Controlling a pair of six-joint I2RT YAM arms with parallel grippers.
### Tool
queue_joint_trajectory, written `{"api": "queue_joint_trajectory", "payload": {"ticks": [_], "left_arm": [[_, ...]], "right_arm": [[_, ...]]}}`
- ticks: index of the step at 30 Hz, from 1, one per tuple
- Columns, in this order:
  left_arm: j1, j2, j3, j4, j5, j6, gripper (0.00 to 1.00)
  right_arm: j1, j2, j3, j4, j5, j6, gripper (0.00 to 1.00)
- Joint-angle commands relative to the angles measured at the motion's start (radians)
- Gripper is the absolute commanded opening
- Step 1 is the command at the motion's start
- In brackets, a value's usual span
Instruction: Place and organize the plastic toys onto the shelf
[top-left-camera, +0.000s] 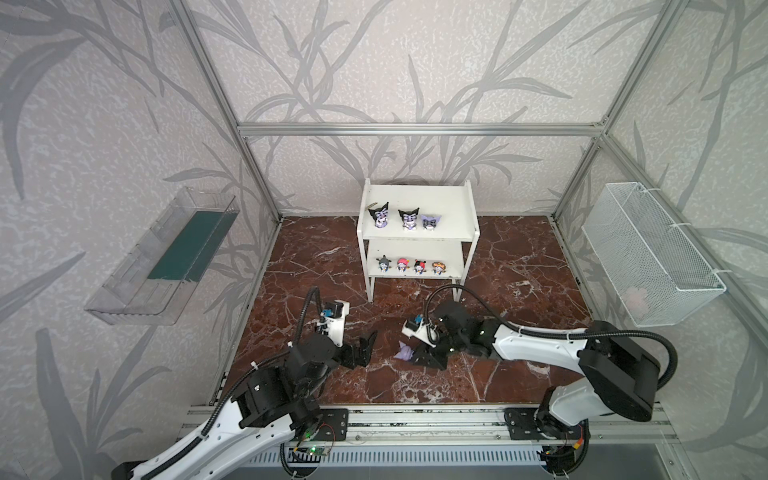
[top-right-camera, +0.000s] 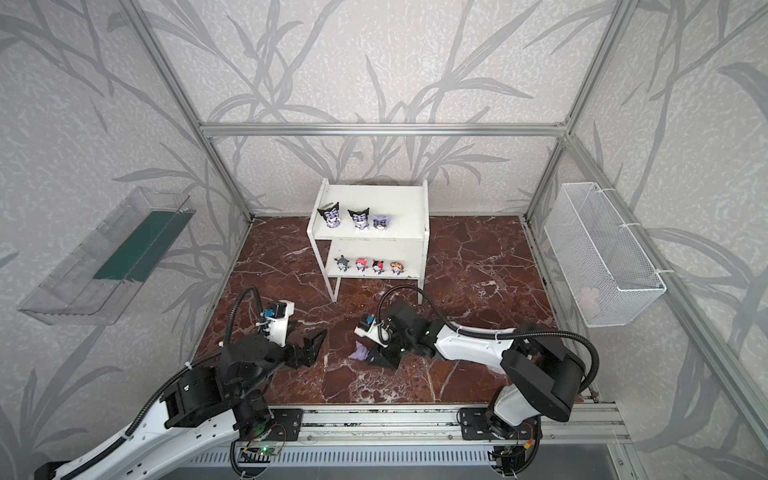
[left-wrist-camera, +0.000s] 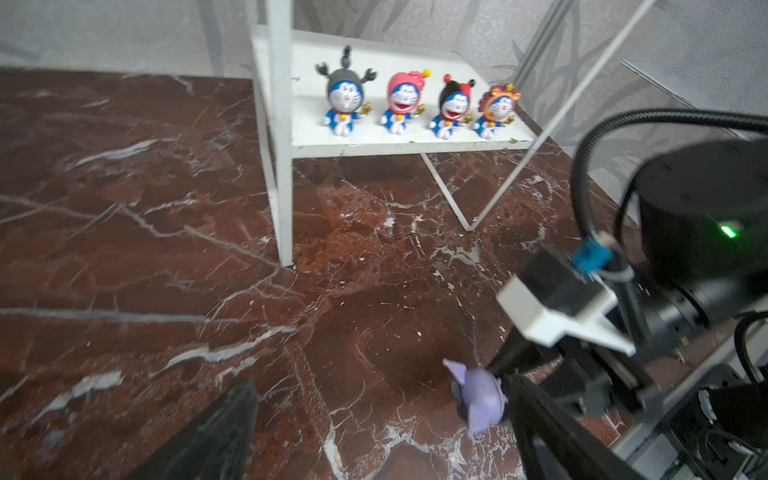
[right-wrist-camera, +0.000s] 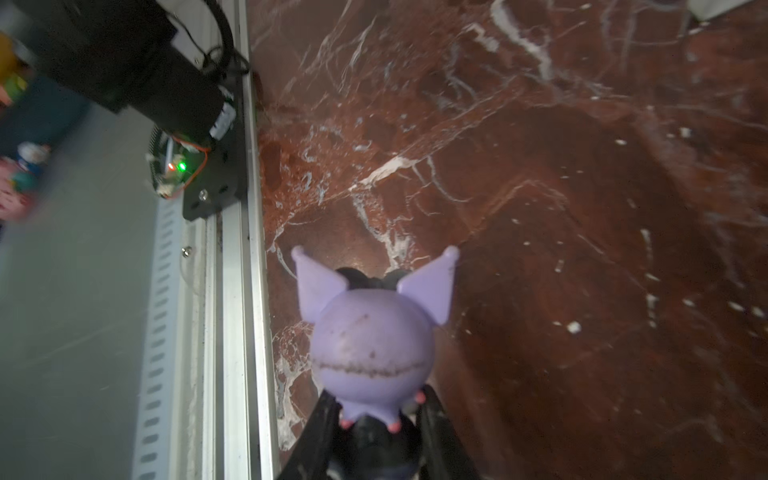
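Setting: red-brown marble desk (top-left-camera: 519, 257) inside a leaf-papered booth.
Shelf: white two-tier shelf (top-left-camera: 417, 240) at the back; three pointed-ear toys (top-left-camera: 407, 218) on top, four small figurines (top-left-camera: 409, 265) below.
Last toy: lavender figurine (right-wrist-camera: 370, 353) low over the desk, near the front, well apart from the shelf.
Right gripper (top-left-camera: 419, 352): jaws closed on the lavender figurine's body, head sticking out.
Left gripper (top-left-camera: 365, 345): jaws spread, empty, just beside.
Doing it well: lift clear, turn the figurine upright, approach the top board's free right end above the side rail, set it down facing front, level with its neighbours.
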Motion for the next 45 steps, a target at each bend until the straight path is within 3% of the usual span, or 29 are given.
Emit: {"api": "queue_joint_trajectory", "payload": {"ticks": [1, 4, 7, 13, 17, 21, 27, 29, 31, 32, 38, 45], "left_arm": [[0.001, 0.074, 0.003, 0.152, 0.173, 0.203, 0.95], [0.001, 0.147, 0.043, 0.153, 0.292, 0.34, 0.94], [-0.001, 0.204, 0.113, 0.051, 0.415, 0.482, 0.96], [-0.001, 0.232, 0.186, -0.191, 0.541, 0.752, 1.0], [-0.001, 0.194, 0.158, -0.241, 0.644, 0.87, 1.0], [-0.003, 0.158, 0.133, -0.197, 0.701, 0.943, 0.96], [-0.002, 0.166, 0.157, -0.189, 0.709, 1.075, 0.92], [-0.002, 0.18, 0.163, -0.183, 0.733, 1.114, 0.8], [-0.002, 0.189, 0.16, -0.161, 0.749, 1.137, 0.4], [-0.003, 0.188, 0.154, -0.143, 0.754, 1.145, 0.27], [-0.007, 0.15, 0.131, -0.042, 0.787, 1.148, 0.27], [-0.01, 0.196, 0.145, -0.046, 0.834, 1.162, 0.31]], "right_arm": [[-0.012, 0.016, -0.028, 0.055, -0.428, 0.067, 0.13], [-0.014, 0.014, -0.098, 0.291, -0.515, 0.227, 0.13], [-0.018, -0.021, -0.153, 0.405, -0.553, 0.297, 0.12], [-0.031, -0.08, -0.187, 0.449, -0.622, 0.301, 0.12], [-0.031, -0.107, -0.201, 0.52, -0.672, 0.304, 0.12], [-0.016, -0.13, -0.186, 0.521, -0.719, 0.284, 0.13], [0.022, -0.136, -0.103, 0.272, -0.747, 0.111, 0.15], [0.031, -0.13, -0.083, 0.243, -0.753, 0.1, 0.15], [0.037, -0.126, -0.069, 0.222, -0.762, 0.087, 0.14], [0.038, -0.126, -0.057, 0.191, -0.764, 0.068, 0.14], [0.041, -0.107, -0.038, 0.129, -0.762, 0.028, 0.14], [0.045, -0.103, -0.031, 0.117, -0.77, 0.024, 0.14]]}}
